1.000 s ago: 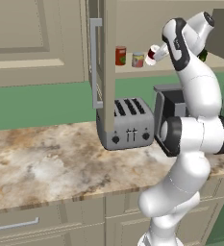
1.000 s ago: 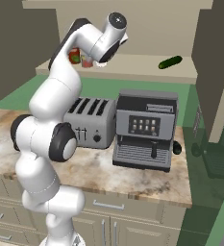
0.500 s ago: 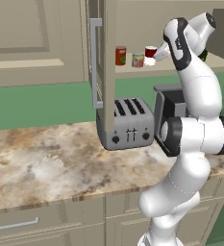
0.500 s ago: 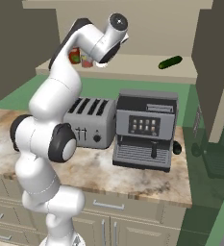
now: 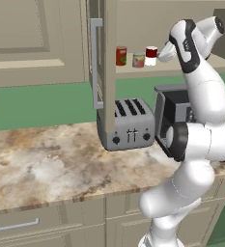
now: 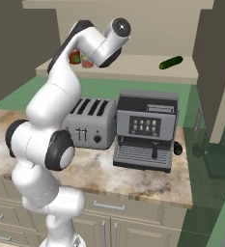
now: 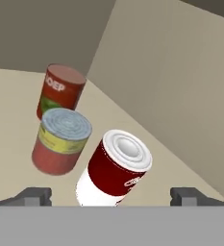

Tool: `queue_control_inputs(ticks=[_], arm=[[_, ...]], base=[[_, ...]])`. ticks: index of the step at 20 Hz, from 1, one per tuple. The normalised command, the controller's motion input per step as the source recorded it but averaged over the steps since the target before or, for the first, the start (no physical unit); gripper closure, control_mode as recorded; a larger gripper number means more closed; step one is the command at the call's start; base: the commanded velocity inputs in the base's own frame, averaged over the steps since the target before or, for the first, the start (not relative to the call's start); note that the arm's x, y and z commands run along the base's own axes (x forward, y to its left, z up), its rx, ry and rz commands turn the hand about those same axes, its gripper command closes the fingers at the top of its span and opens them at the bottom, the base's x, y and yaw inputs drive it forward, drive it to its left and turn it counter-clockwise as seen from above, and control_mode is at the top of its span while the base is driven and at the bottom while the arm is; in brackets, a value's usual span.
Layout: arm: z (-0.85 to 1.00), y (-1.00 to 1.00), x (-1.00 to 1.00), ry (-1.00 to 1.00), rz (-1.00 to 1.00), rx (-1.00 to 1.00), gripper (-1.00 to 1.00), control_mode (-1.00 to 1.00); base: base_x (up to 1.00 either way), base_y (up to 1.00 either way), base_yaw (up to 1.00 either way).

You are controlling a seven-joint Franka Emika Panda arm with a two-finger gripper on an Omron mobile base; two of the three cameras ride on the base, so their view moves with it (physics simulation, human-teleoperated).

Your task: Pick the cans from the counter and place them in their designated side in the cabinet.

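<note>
Currently the gripper (image 7: 111, 194) jaws stand apart around the red-white can (image 7: 114, 168), not clamping it. Yellow-banded can (image 7: 61, 141) stands just beside it on the cabinet shelf (image 7: 17, 91).

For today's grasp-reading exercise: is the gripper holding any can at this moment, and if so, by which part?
Nothing is held. The gripper is open, its fingertips wide apart on either side of the red-and-white can, which stands free on the cabinet shelf beside the yellow-banded can.

red-white can (image 7: 114, 168) base cut off, fingers (image 7: 35, 196) mostly hidden
</note>
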Motion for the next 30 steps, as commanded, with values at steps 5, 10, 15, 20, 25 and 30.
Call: queue_control_inputs(ticks=[5, 10, 15, 20, 25, 30], arm=[[0.07, 0.00, -0.46, -0.16, 0.00, 0.00, -1.00, -1.00], [0.06, 0.09, -0.52, -0.12, 0.00, 0.00, -1.00, -1.00], [0.01, 0.21, -0.63, -0.13, 0.00, 0.00, -1.00, -1.00], [0.07, 0.20, -0.63, -0.11, 0.00, 0.00, -1.00, -1.00], [0.13, 0.08, -0.61, 0.00, 0.00, 0.00, -1.00, -1.00], [0.02, 0.00, -0.74, -0.01, 0.00, 0.00, -1.00, -1.00]], base=[[0.00, 0.00, 0.00], [0.00, 0.00, 0.00], [0.00, 0.00, 0.00], [0.00, 0.00, 0.00], [0.00, 0.00, 0.00], [0.00, 0.00, 0.00]])
